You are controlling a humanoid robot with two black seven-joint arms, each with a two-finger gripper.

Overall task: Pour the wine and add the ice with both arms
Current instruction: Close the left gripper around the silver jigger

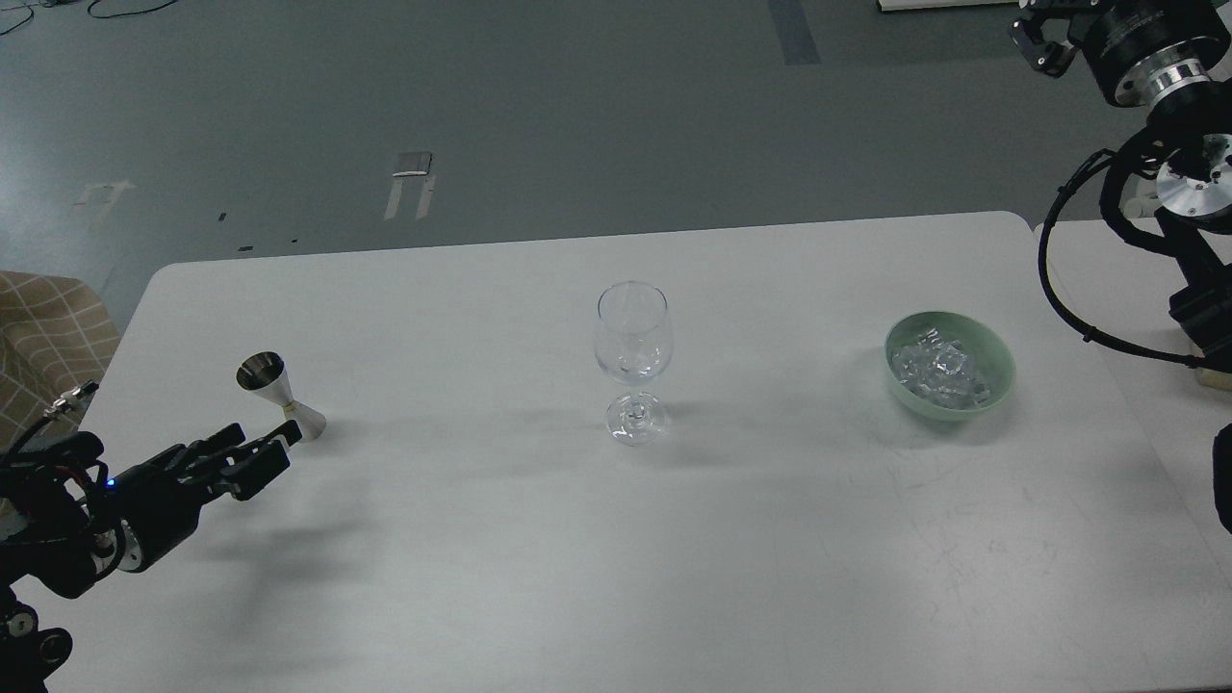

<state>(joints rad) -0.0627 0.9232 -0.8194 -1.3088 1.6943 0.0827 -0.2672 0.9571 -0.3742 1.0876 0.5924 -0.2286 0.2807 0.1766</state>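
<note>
Right gripper (1038, 43) small and dark at the top edge, fingers not possible to tell apart. Right arm (1189, 183) cut by the right edge. Left gripper (274, 447) covering part of the jigger (279, 392) base; finger gap unclear. Checkered fabric (43, 337) cut by the left edge. Ice (938, 371) pieces too small to count.

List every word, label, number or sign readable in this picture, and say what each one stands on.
None can be read.
Black right arm housing, top right: faint pale markings, too small and blurred to read.
Steel double-cone jigger: no visible marking.
Clear stemmed wine glass: no print.
Pale green bowl holding clear ice cubes: no label.
White table: only scuffs.
Grey floor: tape patches, no lettering.
</note>
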